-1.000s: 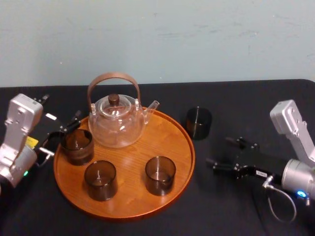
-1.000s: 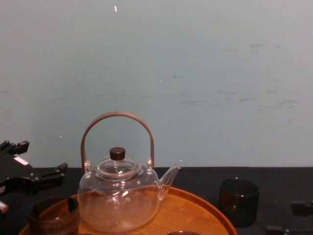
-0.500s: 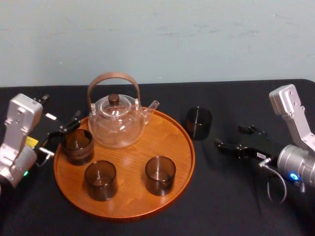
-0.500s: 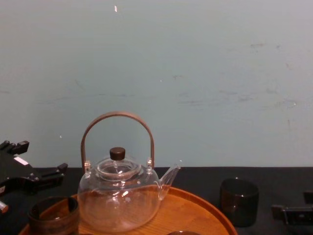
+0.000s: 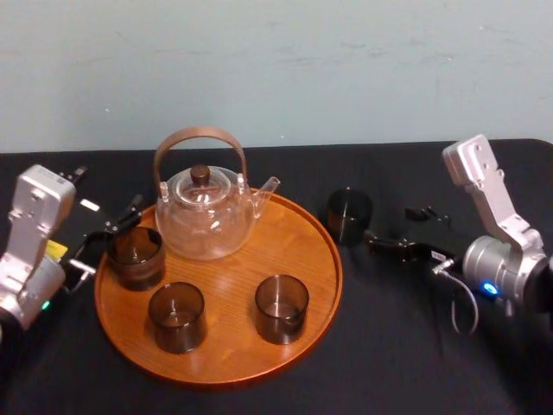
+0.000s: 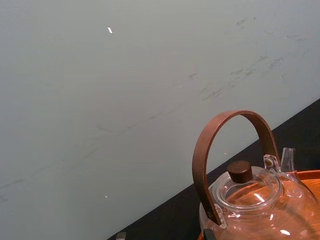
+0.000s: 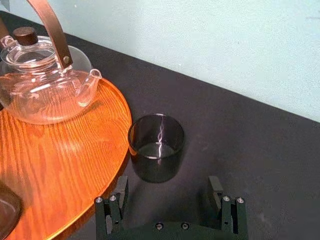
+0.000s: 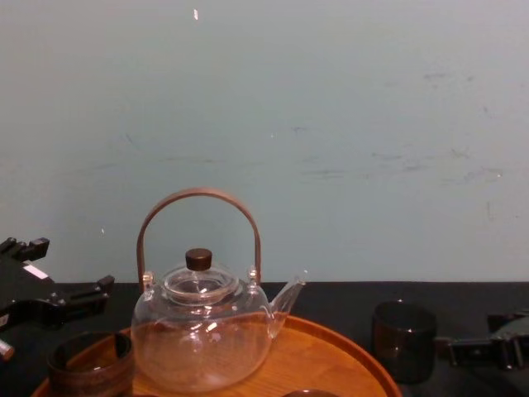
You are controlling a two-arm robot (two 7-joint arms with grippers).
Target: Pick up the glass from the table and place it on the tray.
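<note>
The glass, dark and smoky, stands on the black table just off the right rim of the round wooden tray. My right gripper is open and level with the glass, its fingertips just short of it. In the right wrist view the glass stands just ahead of the open right gripper, not between the fingers. The chest view shows the glass with the right gripper beside it. My left gripper rests open at the tray's left edge.
On the tray stand a clear glass teapot with a brown hoop handle and three more dark glasses. A pale wall rises behind the table. Bare black cloth lies to the right of the tray.
My right gripper has swung forward and left across the table, closing in on the glass, still open. The left arm and everything on the tray have stayed put.
</note>
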